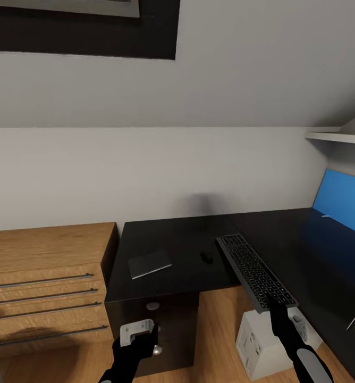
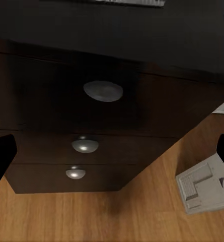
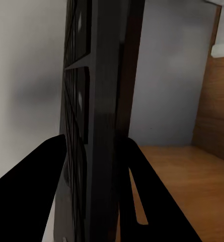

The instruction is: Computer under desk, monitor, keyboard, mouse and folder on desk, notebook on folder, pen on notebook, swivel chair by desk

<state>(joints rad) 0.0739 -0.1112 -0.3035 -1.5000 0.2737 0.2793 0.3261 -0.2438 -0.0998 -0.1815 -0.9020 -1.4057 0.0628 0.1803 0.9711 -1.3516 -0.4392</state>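
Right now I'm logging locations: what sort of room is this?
Likely an attic room's work corner: sloped white ceiling, glossy black desk holding the mouse, and the right gripper carrying a keyboard.

One keyboard reaches across the front edge of the desk. One mouse and one notebook lie on the black cabinet desk. One computer stands on the floor. The cabinet carries three round silver knobs in the left wrist view. The light wooden drawer unit shows four long handles. One blue back panel rises at the desk's far edge, and one white shelf sits above it. There are two grippers, left and right.
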